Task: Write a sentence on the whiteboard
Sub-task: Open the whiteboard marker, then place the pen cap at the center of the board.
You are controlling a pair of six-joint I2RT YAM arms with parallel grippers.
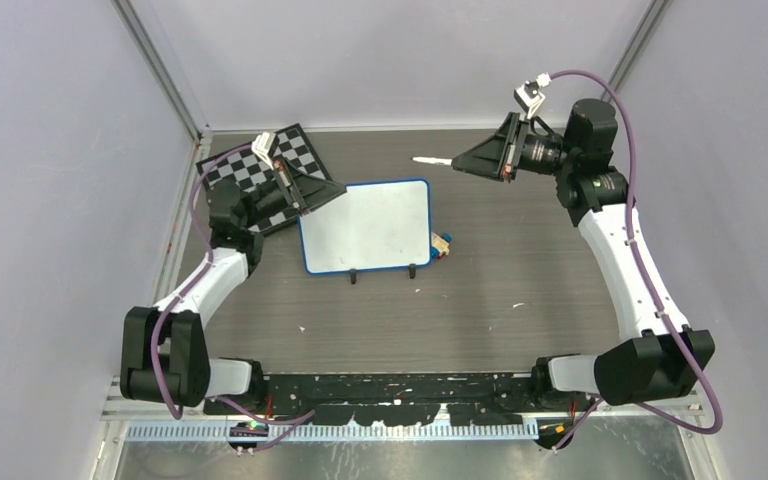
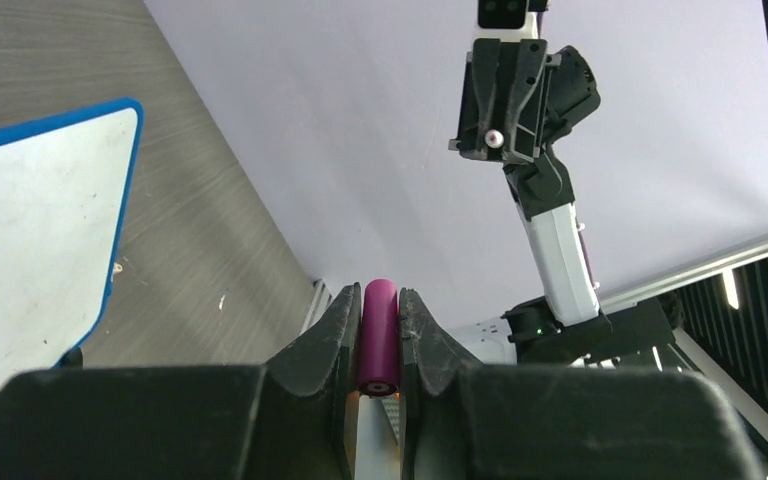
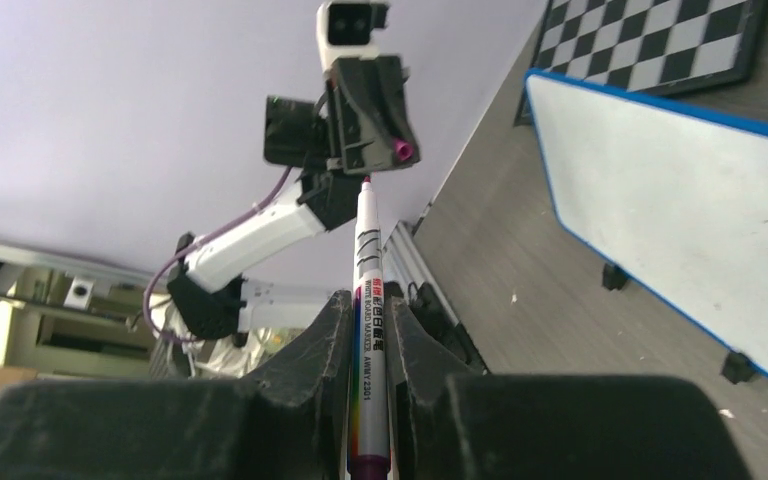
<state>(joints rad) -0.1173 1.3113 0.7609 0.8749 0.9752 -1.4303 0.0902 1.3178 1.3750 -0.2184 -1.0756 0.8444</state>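
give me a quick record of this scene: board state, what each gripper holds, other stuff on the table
board: white rectangular whiteboard with blue frame, on dark wood-grain table, no writing visible
left gripper: shut on magenta marker cap
right gripper: shut on white uncapped marker pen, in the air, off the board
other: black-and-white checkered chessboard behind the board, partly under the left arm
writing: not yet begun
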